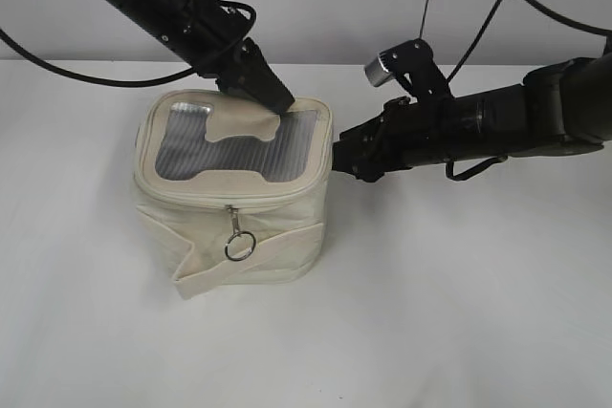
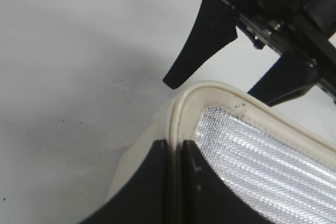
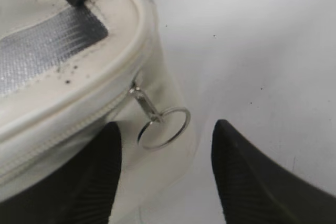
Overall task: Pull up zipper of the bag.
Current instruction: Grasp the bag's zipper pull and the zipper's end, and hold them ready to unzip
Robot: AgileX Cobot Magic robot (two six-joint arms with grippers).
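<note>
While left pincer (image 2: 176, 153) clamps bag (image 1: 229, 226) rim | right pincer (image 3: 165, 174) spread, ring pull (image 3: 164, 127) between

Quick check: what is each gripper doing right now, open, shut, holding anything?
Left gripper: shut on the bag's rim.
Right gripper: open, fingers either side of a ring pull, not gripping it.
</note>
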